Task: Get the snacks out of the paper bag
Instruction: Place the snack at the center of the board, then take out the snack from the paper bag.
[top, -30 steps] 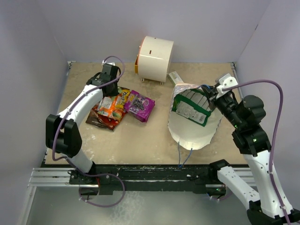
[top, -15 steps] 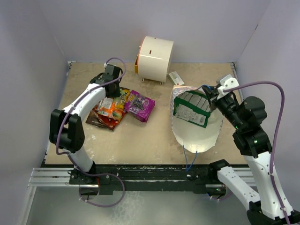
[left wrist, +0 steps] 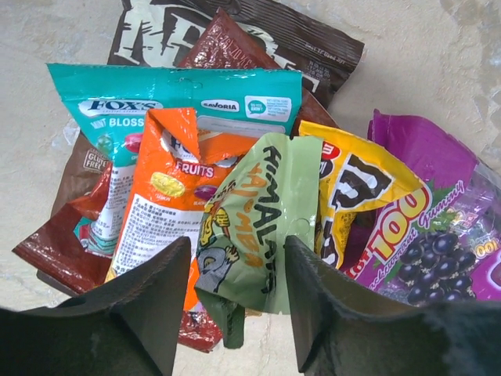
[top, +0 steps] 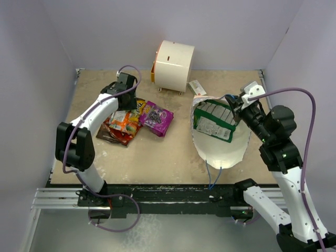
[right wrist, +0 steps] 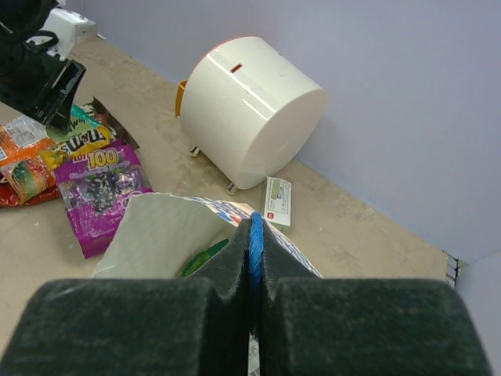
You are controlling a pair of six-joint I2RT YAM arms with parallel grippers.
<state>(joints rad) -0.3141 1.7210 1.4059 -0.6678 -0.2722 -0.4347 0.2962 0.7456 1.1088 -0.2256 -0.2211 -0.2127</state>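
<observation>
**Observer A:** Which step was in hand?

**Observer B:** A put-down on the pile. The left gripper point(left wrist: 236, 243) hovered low over the heap on the left of the sandy counter point(top: 157, 157). Its jaws were part-way open. The small pale green glossy packet point(left wrist: 254, 219) sat between them, pinched by neither, resting on the other snacks. Judged released, or as good as.

**Observer A:** The other arm?

**Observer B:** The right gripper point(right wrist: 252, 223) was clamped fully closed on the blue string handle point(right wrist: 254, 243), which held up the mouth of the large white blue-checked paper bag point(top: 220, 149).

**Observer A:** Contents?

**Observer B:** One green-and-white glossy packet point(top: 212, 123) leaned against the bag's far wall. Whether anything lay beneath it could not be told. Already out in the heap were:
- the dark brown chips bag point(left wrist: 258, 31), at the bottom
- the teal packet point(left wrist: 172, 98)
- the orange packet point(left wrist: 168, 204)
- the yellow packet point(left wrist: 352, 188)
- the purple packet point(left wrist: 423, 211)

**Observer A:** Next move?

**Observer B:** By judgement, the left arm needed to lift clear, cross to the bag and reach through the mouth for the green-and-white packet. The right arm's part was to hold the handle taut so the opening did not sag.
</observation>
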